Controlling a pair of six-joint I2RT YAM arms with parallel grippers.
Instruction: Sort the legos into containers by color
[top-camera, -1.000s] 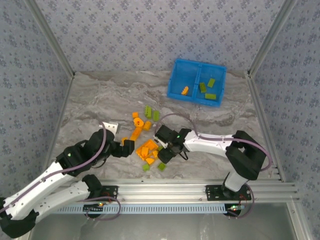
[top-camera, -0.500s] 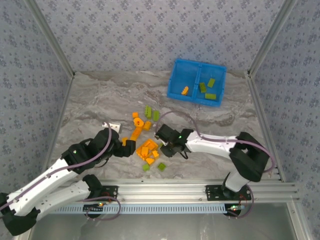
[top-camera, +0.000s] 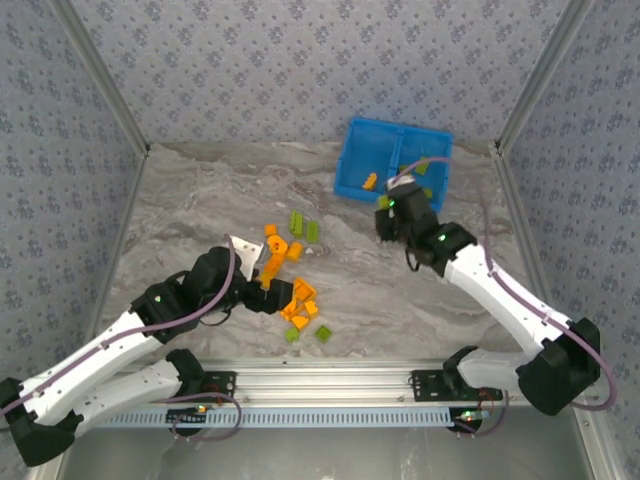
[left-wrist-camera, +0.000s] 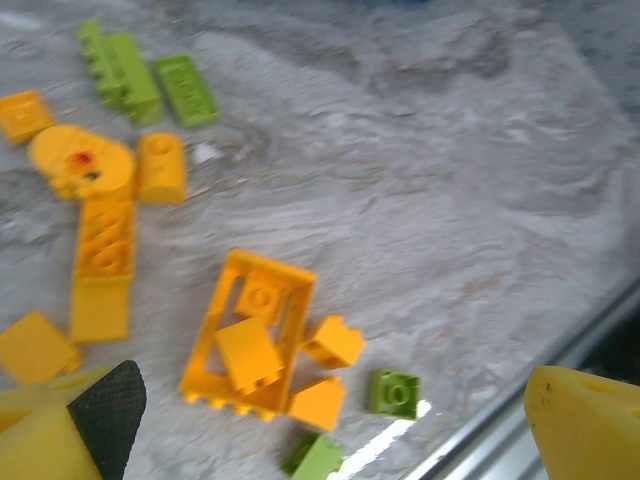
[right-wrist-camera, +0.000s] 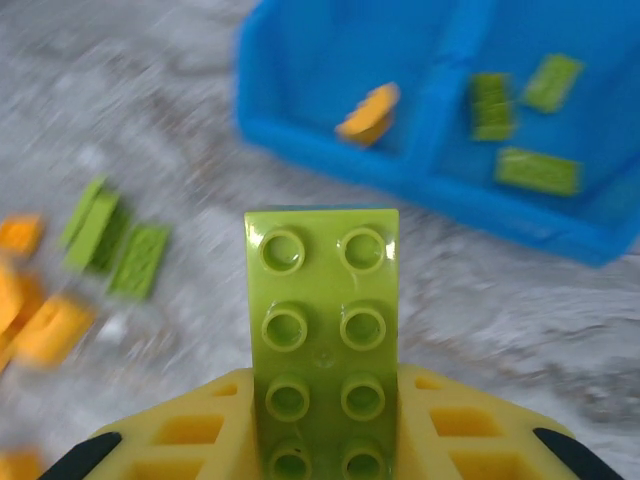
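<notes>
Gray swirly table (top-camera: 180, 200), flowery walls (top-camera: 300, 60) around, left gripper (top-camera: 268, 295) spread wide over the orange legos (top-camera: 300, 305) and flat orange plate (left-wrist-camera: 218, 325), green legos (top-camera: 304, 226) behind, right gripper (top-camera: 388, 208) pinching a long green brick (right-wrist-camera: 322, 340) beside the blue bin (top-camera: 375, 148), orange inside left half, green inside right.

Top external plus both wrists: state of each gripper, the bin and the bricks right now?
left gripper, open, empty, over the loose bricks.
right gripper, shut on held green brick, bin ahead of it.
held green brick, clamped, off the table.
blue bin, left compartment one orange brick, right compartment three green bricks.
loose bricks, orange and green mixed on the table, unsorted.
</notes>
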